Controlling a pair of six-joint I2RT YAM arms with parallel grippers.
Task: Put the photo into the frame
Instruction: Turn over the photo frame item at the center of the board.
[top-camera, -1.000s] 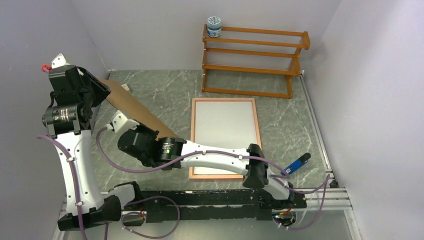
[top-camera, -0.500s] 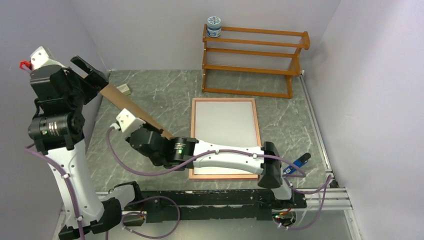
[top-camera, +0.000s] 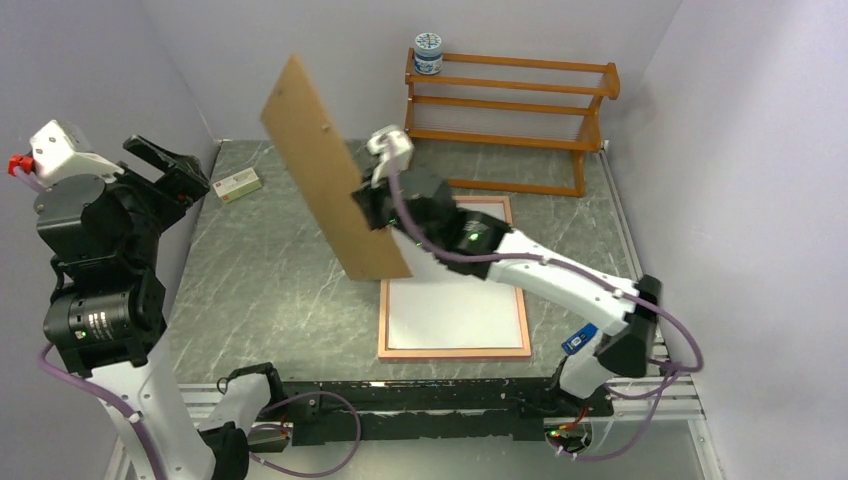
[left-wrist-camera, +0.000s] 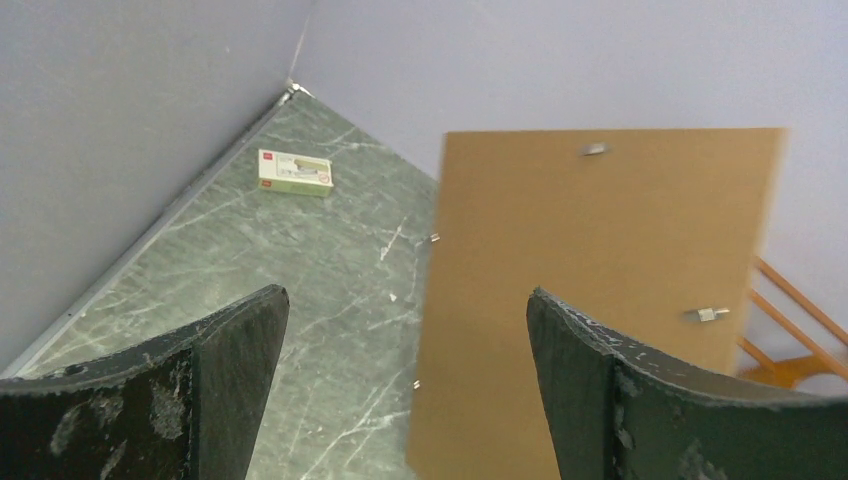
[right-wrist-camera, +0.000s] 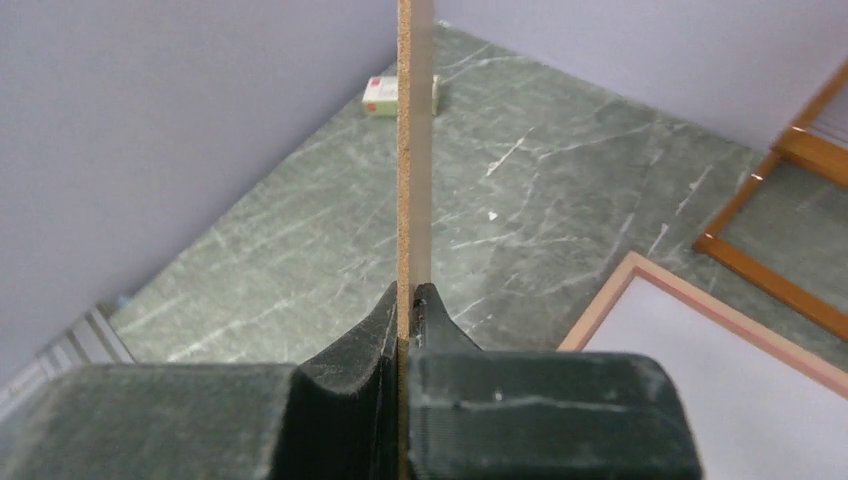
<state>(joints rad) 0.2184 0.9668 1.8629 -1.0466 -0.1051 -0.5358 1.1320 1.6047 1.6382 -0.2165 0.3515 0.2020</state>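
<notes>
The frame (top-camera: 455, 352) lies flat at the table's middle, pale wooden rim up; its corner (right-wrist-camera: 640, 275) shows in the right wrist view. The photo (top-camera: 455, 310) fills its opening as a plain white sheet (right-wrist-camera: 720, 380), no picture side showing. My right gripper (top-camera: 372, 215) is shut on the right side edge of a brown fibreboard panel (top-camera: 325, 170), holding it upright and tilted above the frame's far left corner. The right wrist view shows the panel edge-on (right-wrist-camera: 405, 150) between the pinched jaws (right-wrist-camera: 408, 300). My left gripper (top-camera: 172, 170) hangs open and empty at the far left, facing the panel (left-wrist-camera: 590, 280).
A small white box (top-camera: 238, 184) lies near the back left wall. An orange-brown wooden rack (top-camera: 505, 110) stands at the back with a jar (top-camera: 428, 53) on its top. A blue tool (top-camera: 580, 338) lies by the right arm's base. Walls close in on three sides.
The left gripper opened and drew back to the left, letting go of the panel. The right arm swung the panel up from the left of the table to upright over the middle.
</notes>
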